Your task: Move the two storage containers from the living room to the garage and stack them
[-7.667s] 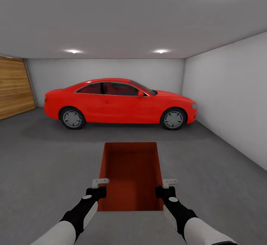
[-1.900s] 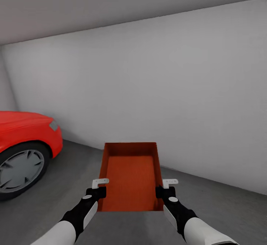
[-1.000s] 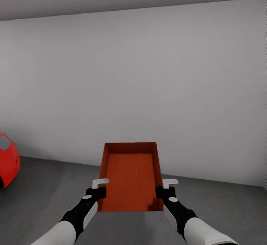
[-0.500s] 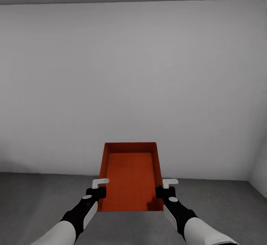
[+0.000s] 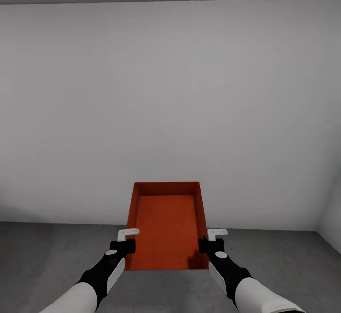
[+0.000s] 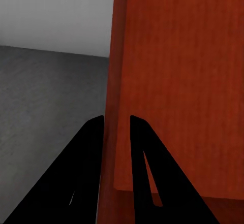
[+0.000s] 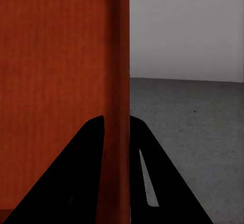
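from the head view you carry the storage container (image 5: 166, 225) level above the grey floor (image 5: 47, 251), facing a white wall (image 5: 170, 104); left wrist view: left tool (image 6: 117, 125) clamps its side wall; right wrist view: right tool (image 7: 117, 125) likewise; uneven lowering could tilt it free

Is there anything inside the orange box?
Empty. The head view looks straight into the orange box and shows just its bare ribbed bottom.

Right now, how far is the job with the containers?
Done: one storage container has reached the garage, over the grey floor by a white wall. In hand: left gripper and right gripper each clamp a side wall. Left: set it down, then stack the other.
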Tool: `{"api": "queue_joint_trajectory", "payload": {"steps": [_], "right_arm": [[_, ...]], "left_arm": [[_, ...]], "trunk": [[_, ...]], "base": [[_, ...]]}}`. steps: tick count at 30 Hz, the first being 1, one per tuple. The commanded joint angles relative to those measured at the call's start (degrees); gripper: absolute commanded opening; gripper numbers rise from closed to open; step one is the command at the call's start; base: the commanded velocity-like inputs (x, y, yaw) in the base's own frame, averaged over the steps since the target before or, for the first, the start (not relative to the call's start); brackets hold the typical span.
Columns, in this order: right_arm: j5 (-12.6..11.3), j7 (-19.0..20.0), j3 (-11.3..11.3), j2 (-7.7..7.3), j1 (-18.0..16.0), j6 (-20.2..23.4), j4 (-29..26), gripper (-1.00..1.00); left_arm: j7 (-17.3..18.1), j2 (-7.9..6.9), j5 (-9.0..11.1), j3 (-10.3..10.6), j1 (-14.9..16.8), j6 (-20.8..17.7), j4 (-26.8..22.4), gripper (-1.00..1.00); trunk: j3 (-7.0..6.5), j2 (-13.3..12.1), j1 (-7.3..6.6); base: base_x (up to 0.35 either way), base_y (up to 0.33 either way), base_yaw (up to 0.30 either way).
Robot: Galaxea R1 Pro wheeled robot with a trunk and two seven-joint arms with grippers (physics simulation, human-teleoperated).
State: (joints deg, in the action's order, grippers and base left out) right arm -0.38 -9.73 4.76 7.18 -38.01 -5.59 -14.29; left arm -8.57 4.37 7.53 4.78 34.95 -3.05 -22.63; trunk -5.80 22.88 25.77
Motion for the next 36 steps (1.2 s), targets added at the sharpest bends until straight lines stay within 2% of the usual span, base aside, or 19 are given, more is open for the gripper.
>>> {"api": "queue_joint_trajectory", "payload": {"steps": [1,17,22,36], "right_arm": [[-0.60,-0.37,0.43,-0.06,0.02,-0.09,0.23,-1.00],[-0.74,-0.38,0.51,0.09,0.01,0.18,0.23,-1.00],[-0.62,-0.32,0.45,0.05,0.01,2.15,0.17,-1.00],[-0.42,-0.21,0.43,-0.15,-0.03,2.80,0.14,-1.00]], "left_arm": [[-0.83,-0.60,-0.32,-0.65,0.03,-0.02,-1.36,-1.00],[-0.83,-0.51,-0.32,-0.65,0.03,0.02,-1.37,-1.00],[-0.83,-0.51,-0.32,-0.65,0.03,0.03,-1.36,-1.00],[-0.83,-0.51,-0.32,-0.65,0.03,0.03,-1.36,-1.00]], "trunk": [[0.03,0.05,0.02],[0.03,0.05,0.02],[0.07,0.05,0.02],[1.25,0.05,0.02]], "base": [[0.000,0.000,0.000],[0.000,0.000,0.000],[0.000,0.000,0.000],[0.000,0.000,0.000]]}}
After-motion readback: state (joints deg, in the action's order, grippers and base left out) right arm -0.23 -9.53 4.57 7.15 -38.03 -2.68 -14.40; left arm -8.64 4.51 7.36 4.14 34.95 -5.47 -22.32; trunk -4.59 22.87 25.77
